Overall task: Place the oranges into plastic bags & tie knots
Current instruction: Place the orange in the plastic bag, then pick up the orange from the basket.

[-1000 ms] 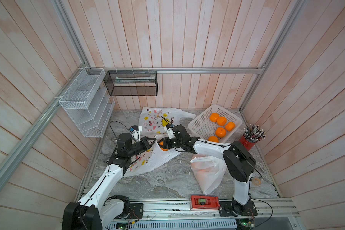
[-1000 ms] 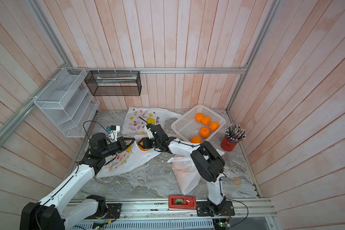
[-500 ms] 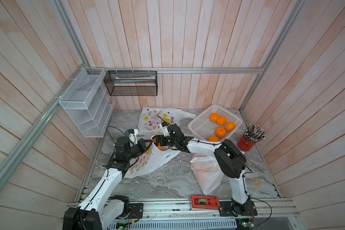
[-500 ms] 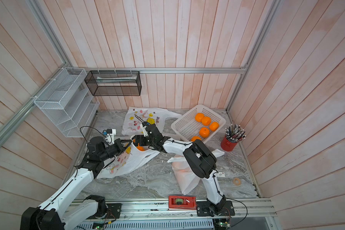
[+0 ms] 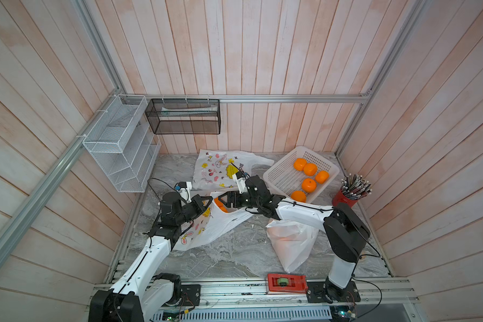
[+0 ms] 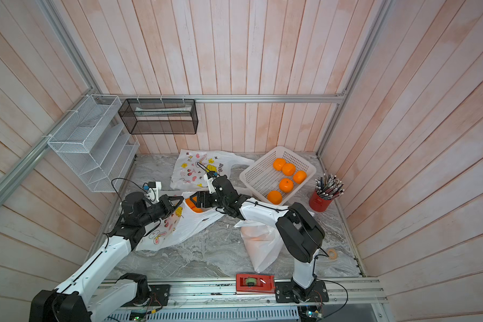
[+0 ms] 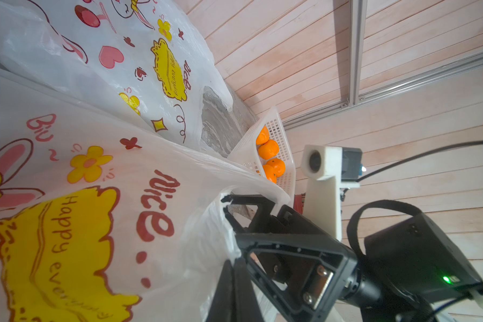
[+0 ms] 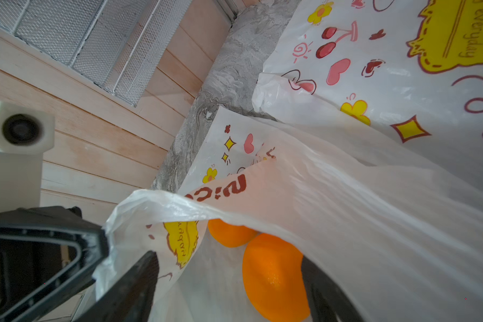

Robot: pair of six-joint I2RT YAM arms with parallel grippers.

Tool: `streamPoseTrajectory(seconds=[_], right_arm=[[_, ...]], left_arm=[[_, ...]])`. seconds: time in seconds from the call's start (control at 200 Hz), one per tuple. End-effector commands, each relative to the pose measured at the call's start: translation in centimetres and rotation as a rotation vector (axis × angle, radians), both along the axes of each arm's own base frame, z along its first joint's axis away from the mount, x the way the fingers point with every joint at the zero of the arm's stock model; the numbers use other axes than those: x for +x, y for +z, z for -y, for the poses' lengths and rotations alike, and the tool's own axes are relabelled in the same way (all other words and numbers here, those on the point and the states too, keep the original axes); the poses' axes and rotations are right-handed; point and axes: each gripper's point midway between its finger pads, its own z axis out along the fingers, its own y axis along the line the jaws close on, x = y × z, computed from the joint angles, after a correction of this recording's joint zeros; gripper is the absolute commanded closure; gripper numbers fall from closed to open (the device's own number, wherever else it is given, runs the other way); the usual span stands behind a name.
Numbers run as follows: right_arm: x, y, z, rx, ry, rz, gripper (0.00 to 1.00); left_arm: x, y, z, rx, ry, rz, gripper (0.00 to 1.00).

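A printed plastic bag (image 5: pixel 204 225) lies at the left of the table with its mouth lifted. My left gripper (image 5: pixel 208 201) is shut on its rim (image 7: pixel 223 223). My right gripper (image 5: pixel 221 200) stands open inside the mouth. One orange (image 8: pixel 273 276) lies in the bag beyond its fingertips, with a second orange (image 8: pixel 229 234) deeper in. Several oranges (image 5: pixel 309 184) sit in the white basket (image 5: pixel 268 174). A flat printed bag (image 5: pixel 221 167) lies at the back. A plain white bag (image 5: pixel 290 245) stands under the right arm with orange showing through. Knots are out of view.
A red pencil cup (image 5: pixel 346 195) stands at the right next to the basket. At the front rail lies a red tape dispenser (image 5: pixel 286 283). White wire shelves (image 5: pixel 120 145) and a black mesh box (image 5: pixel 183 117) hang on the back and left walls.
My right gripper has widened its jaws off an orange in the bag's mouth. The left gripper has kept its hold on the rim.
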Motion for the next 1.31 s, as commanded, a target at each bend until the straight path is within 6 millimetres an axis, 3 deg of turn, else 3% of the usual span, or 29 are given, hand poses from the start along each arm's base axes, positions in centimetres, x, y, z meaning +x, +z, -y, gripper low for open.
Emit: streamPoseTrajectory(seconds=[0.0, 0.13, 0.27, 0.4, 0.525, 0.805, 0.92, 1.11, 1.3], right_arm=[[-1.1, 0.5, 0.7, -0.005, 0.007, -0.012, 0.29], [-2.0, 2.1, 0.9, 0.029, 0.03, -0.013, 0.5], [-2.6, 5.6, 1.5, 0.064, 0.04, 0.036, 0.65], [-2.1, 8.2, 3.3, 0.052, 0.0, 0.098, 0.63], [1.1, 8.8, 8.1, -0.064, -0.14, 0.173, 0.57], [10.9, 4.1, 26.2, -0.494, -0.507, 0.171, 0.37], [13.4, 2.0, 31.8, -0.624, -0.57, 0.11, 0.26], [16.0, -1.7, 37.1, -0.857, -0.585, 0.007, 0.13], [17.7, -5.5, 39.7, -0.992, -0.544, -0.099, 0.05]], left_arm=[[0.1, 0.2, -0.1, 0.006, -0.006, 0.028, 1.0], [0.1, 0.3, 0.1, 0.011, -0.022, 0.034, 1.0], [0.1, 0.3, 0.1, 0.015, -0.021, 0.035, 1.0], [0.3, 0.5, 0.0, 0.017, -0.015, 0.038, 1.0], [0.5, 0.4, -0.1, 0.022, -0.011, 0.037, 1.0], [0.7, 0.2, -0.1, 0.028, -0.01, 0.028, 1.0], [0.8, 0.2, -0.1, 0.033, -0.004, 0.027, 1.0], [1.1, 0.2, -0.1, 0.035, -0.004, 0.022, 1.0], [1.3, 0.2, -0.1, 0.043, -0.006, 0.019, 1.0]])
